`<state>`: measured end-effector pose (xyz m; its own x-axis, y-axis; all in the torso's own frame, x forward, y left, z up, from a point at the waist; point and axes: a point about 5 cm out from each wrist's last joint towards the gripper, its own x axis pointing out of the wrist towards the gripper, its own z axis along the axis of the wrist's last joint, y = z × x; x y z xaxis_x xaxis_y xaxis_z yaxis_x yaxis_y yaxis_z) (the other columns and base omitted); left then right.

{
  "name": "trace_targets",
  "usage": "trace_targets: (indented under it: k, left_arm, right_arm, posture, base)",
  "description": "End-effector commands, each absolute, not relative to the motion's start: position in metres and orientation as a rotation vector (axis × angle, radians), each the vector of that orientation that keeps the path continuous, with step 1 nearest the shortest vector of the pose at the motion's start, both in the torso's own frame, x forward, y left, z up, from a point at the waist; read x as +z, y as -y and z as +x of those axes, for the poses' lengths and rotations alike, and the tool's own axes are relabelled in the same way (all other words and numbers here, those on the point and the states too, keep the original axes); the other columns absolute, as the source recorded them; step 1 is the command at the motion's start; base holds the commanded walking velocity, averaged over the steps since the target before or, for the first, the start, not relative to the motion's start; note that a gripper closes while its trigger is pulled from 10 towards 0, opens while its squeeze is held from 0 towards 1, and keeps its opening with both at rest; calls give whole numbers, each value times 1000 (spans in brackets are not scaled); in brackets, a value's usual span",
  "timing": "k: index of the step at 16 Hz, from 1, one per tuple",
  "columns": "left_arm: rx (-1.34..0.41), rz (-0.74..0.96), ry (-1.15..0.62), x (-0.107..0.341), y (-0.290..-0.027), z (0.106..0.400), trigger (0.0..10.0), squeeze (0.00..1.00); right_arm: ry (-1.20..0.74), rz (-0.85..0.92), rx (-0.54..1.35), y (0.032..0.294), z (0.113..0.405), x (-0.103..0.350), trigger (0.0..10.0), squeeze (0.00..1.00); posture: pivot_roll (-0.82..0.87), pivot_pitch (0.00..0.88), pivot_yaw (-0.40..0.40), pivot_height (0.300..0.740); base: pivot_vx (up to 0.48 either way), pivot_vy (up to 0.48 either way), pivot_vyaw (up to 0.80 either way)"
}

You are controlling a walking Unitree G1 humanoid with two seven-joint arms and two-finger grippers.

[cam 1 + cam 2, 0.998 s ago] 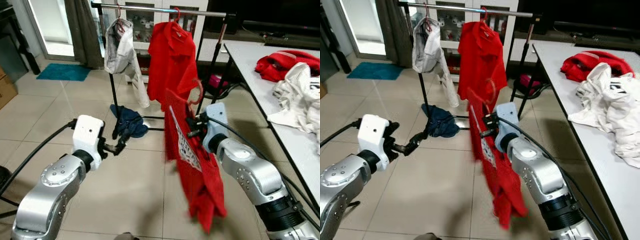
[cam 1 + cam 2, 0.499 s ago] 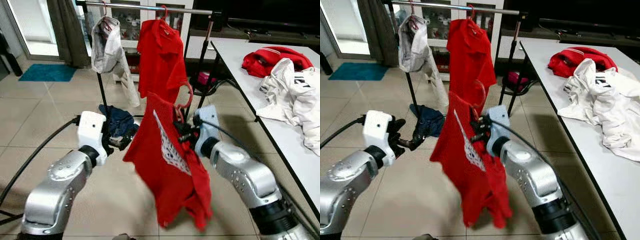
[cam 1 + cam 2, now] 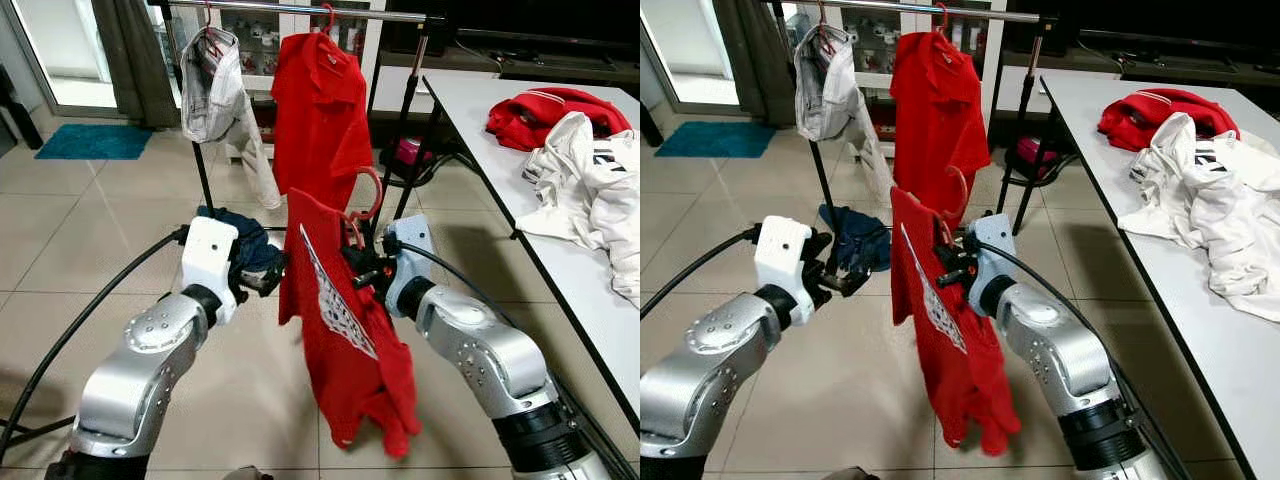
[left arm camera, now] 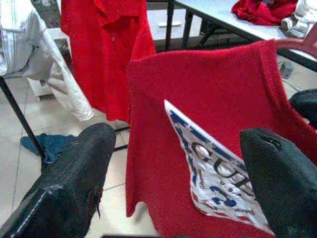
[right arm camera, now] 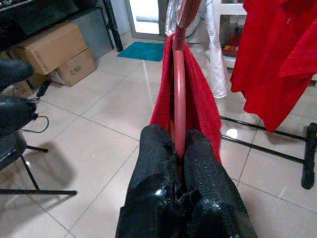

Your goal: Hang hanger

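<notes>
Right gripper (image 5: 179, 148): fingers were clamped on the pink-red plastic hanger (image 3: 368, 196), held up short of the rail.
Hanger's load: a red T-shirt with a white printed panel (image 3: 345, 350) hung from it.
Left gripper (image 4: 178, 163): fingers stood wide apart, holding nothing, just beside the shirt's edge.
Metal clothes rail (image 3: 290, 11): carried a red polo shirt (image 3: 320, 110) and a grey-white garment (image 3: 215, 85).

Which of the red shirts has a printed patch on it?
The red shirt on the hanger held by the right end effector; the red shirt on the rack is plain.
</notes>
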<state>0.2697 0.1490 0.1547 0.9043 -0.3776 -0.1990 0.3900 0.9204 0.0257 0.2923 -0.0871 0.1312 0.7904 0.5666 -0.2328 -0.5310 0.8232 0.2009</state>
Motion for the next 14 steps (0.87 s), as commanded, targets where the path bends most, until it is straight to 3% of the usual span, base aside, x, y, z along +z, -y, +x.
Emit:
trace_targets:
  k: [1, 10, 14]
  left_arm:
    - [-401, 82, -177, 157, -146, 273, 10000, 0]
    - [-397, 109, -170, 157, -146, 275, 10000, 0]
    - [-399, 111, -168, 157, -145, 275, 10000, 0]
  right_arm:
    - [-247, 142, 619, 85, 294, 143, 10000, 0]
    - [-227, 263, 706, 77, 287, 151, 10000, 0]
    - [-187, 199, 705, 76, 287, 152, 10000, 0]
  posture:
    - [-44, 0, -39, 727]
    - [-47, 0, -34, 727]
    - [-47, 0, -34, 727]
  base:
    - [0, 0, 0]
    - [0, 0, 0]
    - [0, 0, 0]
